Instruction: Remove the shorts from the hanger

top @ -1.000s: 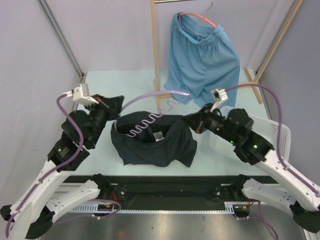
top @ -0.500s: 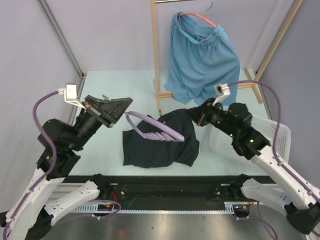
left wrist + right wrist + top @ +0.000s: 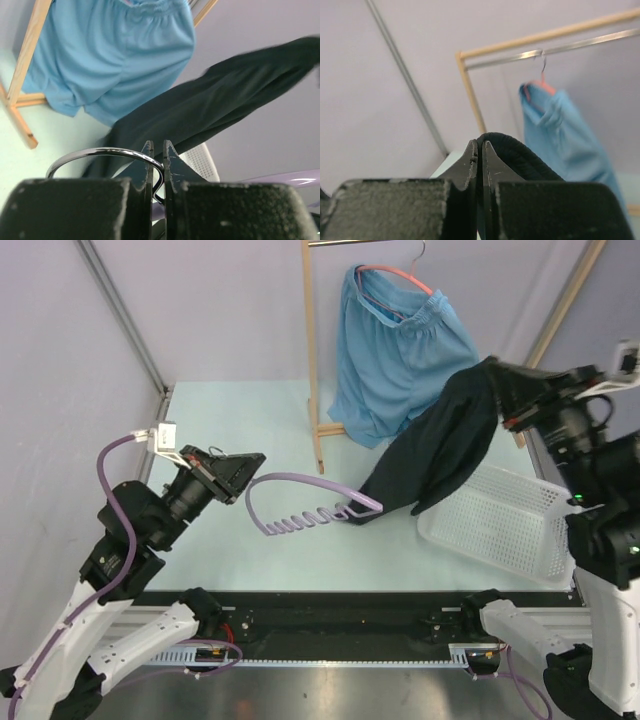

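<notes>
The black shorts [image 3: 440, 445] are fully off: the right end effector [image 3: 497, 380] pinches their waistband up high, and the fabric trails down to the lavender hanger [image 3: 300, 512], whose hook the left end effector [image 3: 248, 470] clamps. Next, judging by the layout, lift clear and release over the white basket [image 3: 510, 532] below – the light blue shorts [image 3: 400, 350] hang beyond, unremoved.
</notes>
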Controlling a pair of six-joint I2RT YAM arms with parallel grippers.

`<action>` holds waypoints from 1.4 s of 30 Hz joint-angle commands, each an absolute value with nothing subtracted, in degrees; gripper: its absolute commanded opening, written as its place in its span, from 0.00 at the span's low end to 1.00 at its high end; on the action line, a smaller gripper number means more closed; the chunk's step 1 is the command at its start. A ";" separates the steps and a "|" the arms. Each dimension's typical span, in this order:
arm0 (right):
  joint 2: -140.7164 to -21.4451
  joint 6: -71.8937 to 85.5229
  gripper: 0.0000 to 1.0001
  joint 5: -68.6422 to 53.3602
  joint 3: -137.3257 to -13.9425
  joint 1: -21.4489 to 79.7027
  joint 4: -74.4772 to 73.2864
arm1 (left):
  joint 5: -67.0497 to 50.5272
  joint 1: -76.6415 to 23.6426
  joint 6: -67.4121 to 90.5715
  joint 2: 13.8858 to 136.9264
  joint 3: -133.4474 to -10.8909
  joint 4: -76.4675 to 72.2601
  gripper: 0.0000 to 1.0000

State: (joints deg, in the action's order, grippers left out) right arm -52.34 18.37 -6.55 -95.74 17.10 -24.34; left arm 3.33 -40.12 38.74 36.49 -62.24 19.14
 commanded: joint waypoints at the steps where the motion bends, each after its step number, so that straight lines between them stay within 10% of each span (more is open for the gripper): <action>1: -54.74 10.73 0.00 3.50 -107.03 16.96 -26.37 | 3.61 -39.90 38.58 36.91 -61.61 17.49 0.00; 10: -61.08 0.19 0.00 16.15 -121.46 17.84 -25.58 | 2.64 -39.90 37.09 38.15 -63.02 18.01 0.00; 22: -57.39 -7.12 0.00 27.41 -100.20 17.23 -19.42 | 2.37 -39.90 34.81 38.93 -63.90 18.37 0.00; 42: -65.65 -4.40 0.00 39.38 -111.71 2.46 -31.20 | 3.25 -39.90 32.61 39.02 -64.16 19.95 0.00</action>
State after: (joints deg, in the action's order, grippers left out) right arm -65.30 -4.75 37.43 -109.10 3.68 -30.55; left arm 2.87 -40.12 33.74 38.96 -61.65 21.85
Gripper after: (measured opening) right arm 0.021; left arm 0.075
